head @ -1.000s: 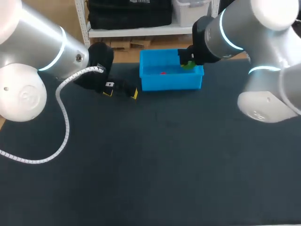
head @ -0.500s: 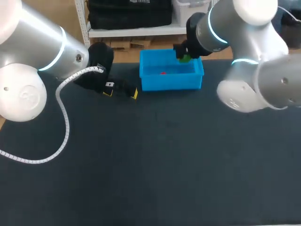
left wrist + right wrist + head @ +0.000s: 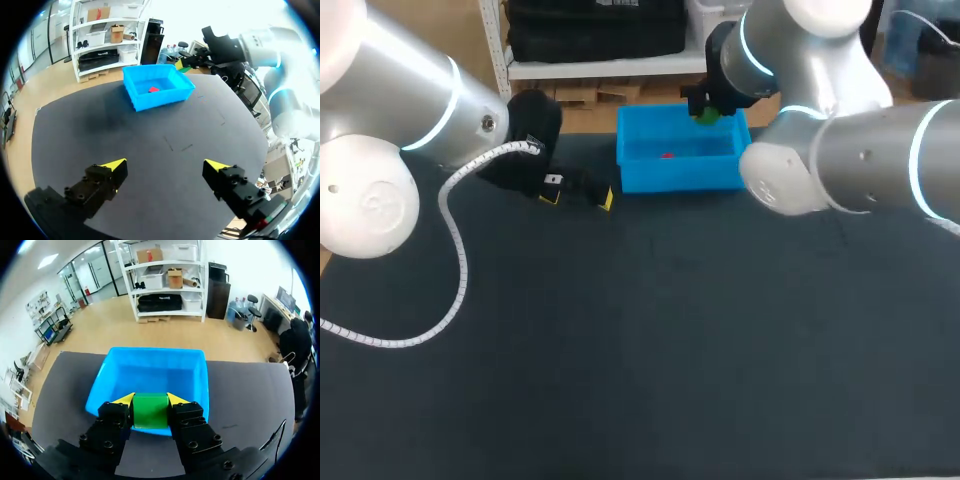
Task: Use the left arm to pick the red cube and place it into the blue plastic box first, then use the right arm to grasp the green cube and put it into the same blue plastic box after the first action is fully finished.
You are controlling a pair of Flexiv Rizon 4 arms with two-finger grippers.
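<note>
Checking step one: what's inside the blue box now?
The red cube lies in the blue box. The green cube, clamped in the right gripper over the rim, covers part of the floor in the wrist view.

A table with a dark, blue-black matte top fills the scene from near to far and from left to right. The light on it is soft and even. A few short, faint marks lie near its middle, well apart from its edges.
</note>
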